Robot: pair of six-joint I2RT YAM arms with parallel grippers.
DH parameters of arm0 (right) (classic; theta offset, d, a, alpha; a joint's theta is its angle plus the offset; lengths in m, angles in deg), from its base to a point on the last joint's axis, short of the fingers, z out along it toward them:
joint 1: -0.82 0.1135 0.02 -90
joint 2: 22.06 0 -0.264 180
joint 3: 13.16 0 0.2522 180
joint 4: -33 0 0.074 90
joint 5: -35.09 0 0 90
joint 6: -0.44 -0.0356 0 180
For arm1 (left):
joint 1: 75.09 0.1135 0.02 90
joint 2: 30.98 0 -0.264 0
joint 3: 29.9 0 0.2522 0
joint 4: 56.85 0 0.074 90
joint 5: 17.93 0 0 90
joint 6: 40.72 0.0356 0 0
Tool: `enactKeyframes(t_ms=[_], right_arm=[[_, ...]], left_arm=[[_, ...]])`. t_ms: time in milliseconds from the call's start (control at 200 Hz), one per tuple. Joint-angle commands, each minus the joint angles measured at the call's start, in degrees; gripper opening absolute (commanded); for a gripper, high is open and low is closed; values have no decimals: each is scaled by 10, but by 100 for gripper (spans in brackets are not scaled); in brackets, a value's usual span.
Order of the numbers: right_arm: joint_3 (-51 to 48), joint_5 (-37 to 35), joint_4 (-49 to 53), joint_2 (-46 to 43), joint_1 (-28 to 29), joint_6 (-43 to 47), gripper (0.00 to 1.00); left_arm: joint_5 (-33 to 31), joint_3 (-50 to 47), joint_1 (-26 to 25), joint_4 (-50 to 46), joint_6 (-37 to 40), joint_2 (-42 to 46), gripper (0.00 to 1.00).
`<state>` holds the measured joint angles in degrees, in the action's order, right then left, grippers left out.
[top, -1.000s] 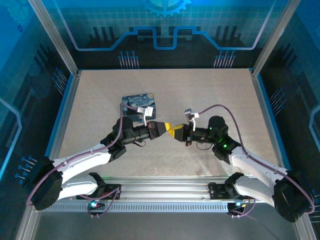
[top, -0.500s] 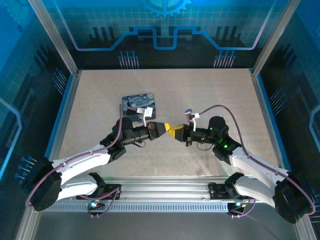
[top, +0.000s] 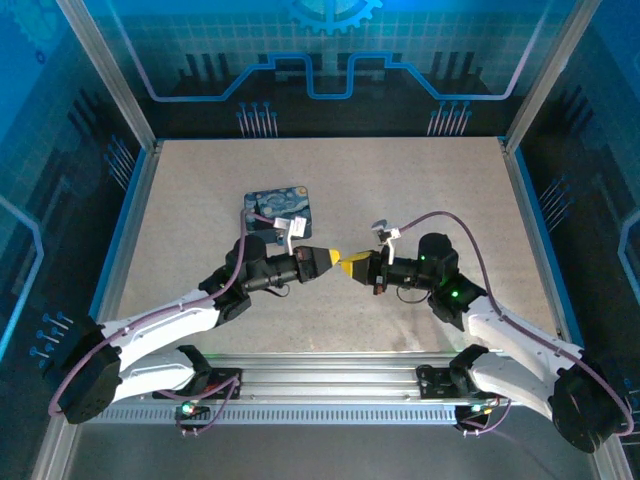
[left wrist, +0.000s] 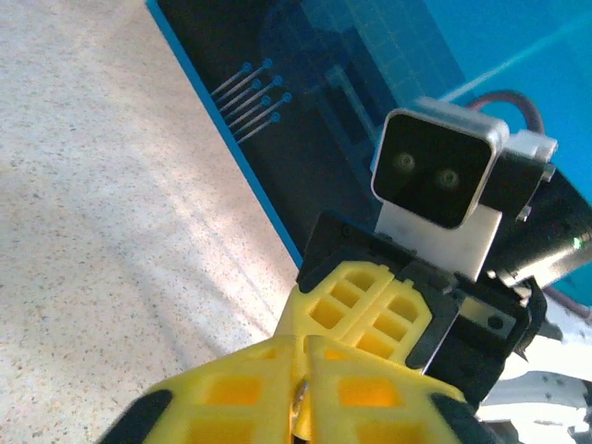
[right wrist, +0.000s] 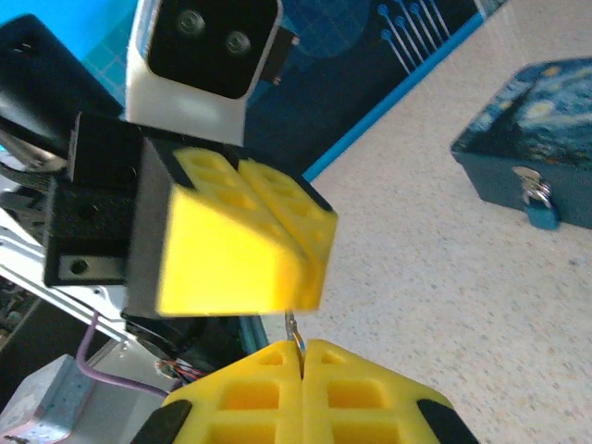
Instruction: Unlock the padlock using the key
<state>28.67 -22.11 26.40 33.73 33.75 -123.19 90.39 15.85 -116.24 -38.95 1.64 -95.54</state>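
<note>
I am looking into a booth walled with glossy blue panels [top: 330, 60] printed with circuit lines and framed in bare aluminium rail [top: 330, 375]. The counter [top: 200, 200] is a matt, speckled beige slab with a blue strip along its edge.

From the top camera, the white left arm [top: 170, 320] and the white right arm [top: 500, 330], both trailing purple cable, lean inward over the middle of the counter. The left gripper [top: 335, 254] and the right gripper [top: 346, 264] meet tip to tip, almost touching.

The rectangular blue tin [top: 278, 208], its lid a swirling starry-night print, lies flat just behind the left gripper.

On my left wrist camera the blocky yellow honeycomb fingers [left wrist: 236, 388] are pressed together. A grey glint sits in their seam; I cannot tell what it is.

On my right wrist camera the yellow fingers [right wrist: 250, 388] are likewise pressed tight, pinching the key [right wrist: 293, 328], a thin dark metal sliver standing up out of their seam towards the underside of the left gripper.

The padlock [right wrist: 539, 208], with a silvery shackle and a bluish body, hangs on the front wall of the tin, well apart from the key.
</note>
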Motion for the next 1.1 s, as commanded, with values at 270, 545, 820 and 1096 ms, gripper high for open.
enactKeyframes(t_ms=[270, 545, 820, 1096], right_arm=[[11, -75, 180, -23, -12, 71, 0], [-13, -102, 201, -18, -10, 64, 0], [-68, -96, 128, 3, -2, 29, 0], [-87, -107, 121, 10, 6, 28, 0]], left_arm=[[-79, 59, 38, -210, 96, 31, 59], [-135, 171, 114, -394, 192, -45, 85], [-182, 283, 164, -427, 246, -181, 93], [-221, 440, 169, -462, 296, -343, 93]])
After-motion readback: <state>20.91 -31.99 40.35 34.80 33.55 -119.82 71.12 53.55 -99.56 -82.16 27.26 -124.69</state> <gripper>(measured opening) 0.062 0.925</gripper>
